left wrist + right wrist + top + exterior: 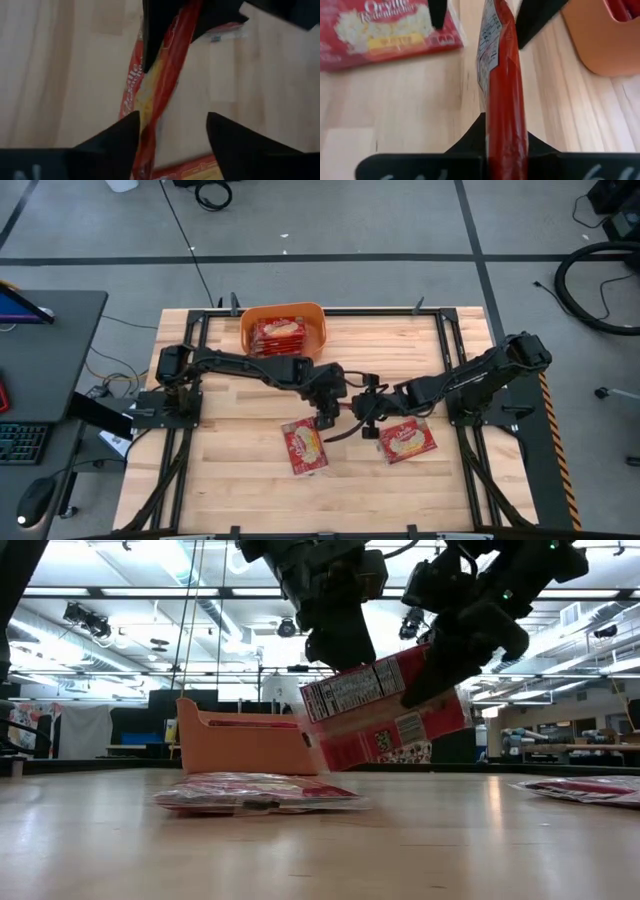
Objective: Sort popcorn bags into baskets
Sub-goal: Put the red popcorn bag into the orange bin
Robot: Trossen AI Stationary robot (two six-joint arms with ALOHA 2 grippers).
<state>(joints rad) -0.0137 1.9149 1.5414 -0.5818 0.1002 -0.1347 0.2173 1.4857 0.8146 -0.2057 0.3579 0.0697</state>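
Note:
A red popcorn bag hangs on edge in the air over the table's middle, between my two grippers. My right gripper is shut on its right end. My left gripper is open, one finger on either side of the bag's left end; I cannot tell whether a finger touches it. Two more popcorn bags lie flat on the table, one below the left gripper and one below the right gripper. The orange basket stands at the far edge with bags lying in it. My right gripper pinches the bag's right end between its two fingers, one on each flat face. The fingers come from the table's right, slanting down. The bag is lifted clear of the table, standing on edge and tilted, its right end higher.
The basket stands behind the held bag, toward the far left. The lying bags show in the low view at left and at right. Bare wood lies left of them and along the near edge.

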